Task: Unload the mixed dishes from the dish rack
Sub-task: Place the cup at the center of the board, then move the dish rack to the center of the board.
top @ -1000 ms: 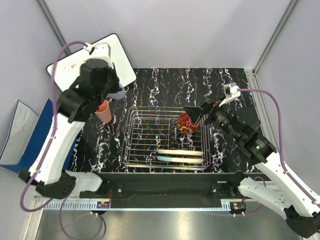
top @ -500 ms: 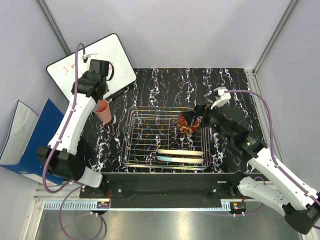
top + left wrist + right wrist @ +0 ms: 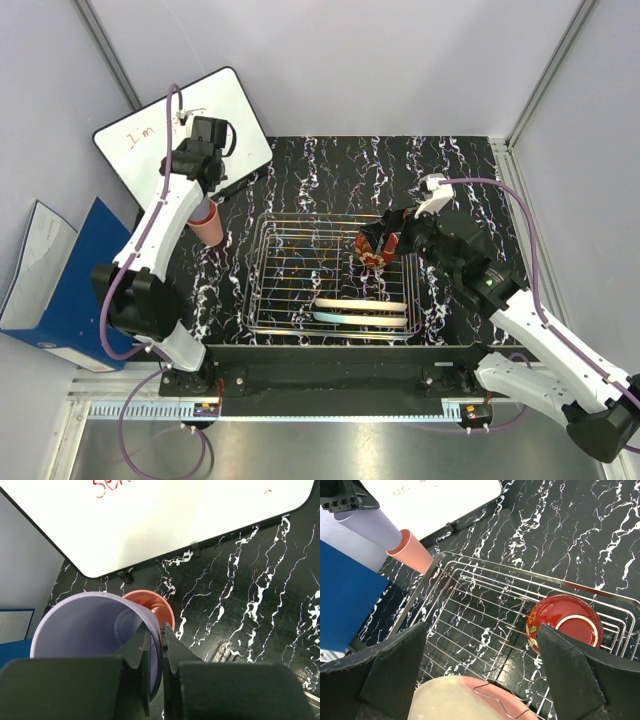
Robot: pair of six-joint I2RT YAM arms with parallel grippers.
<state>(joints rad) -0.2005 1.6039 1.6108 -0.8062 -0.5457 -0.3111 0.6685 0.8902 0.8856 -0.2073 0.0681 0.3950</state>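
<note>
L tool (image 3: 156, 641) is pinching the lavender cup (image 3: 90, 630) by its rim. The L wrist cam shows one finger (image 3: 140, 652) inside the mouth and the other outside, w/ the cup wall clamped btwn them. The top cam can't show that grip. It gives me only the L arm stretched to the far-left corner, beside the whiteboard (image 3: 190, 125) and the blue folder (image 3: 70, 275).

The salmon-pink cup (image 3: 152, 607) sits on the tabletop (image 3: 450, 170) just behind the lavender one, outside the dish rack (image 3: 265, 285) off its left end. From the R wrist cam I get both cups side-on. The lavender one is tilted and its base meets the salmon cup's mouth. Can't tell if it's seated inside.

R tool (image 3: 481, 627) is spread wide and holds nothing, hanging over the rack. The red bowl (image 3: 565, 625) lies tipped on its side at the rack's right end, foot ring toward the R wrist cam. In the top cam the tool covers part of it.

The top cam has both plates edge-on along the rack's near side, the pink/cream plate (image 3: 362, 303) just behind the light-blue/cream plate (image 3: 335, 317). R wrist cam catches only the pink/cream one, at the bottom of the view.
</note>
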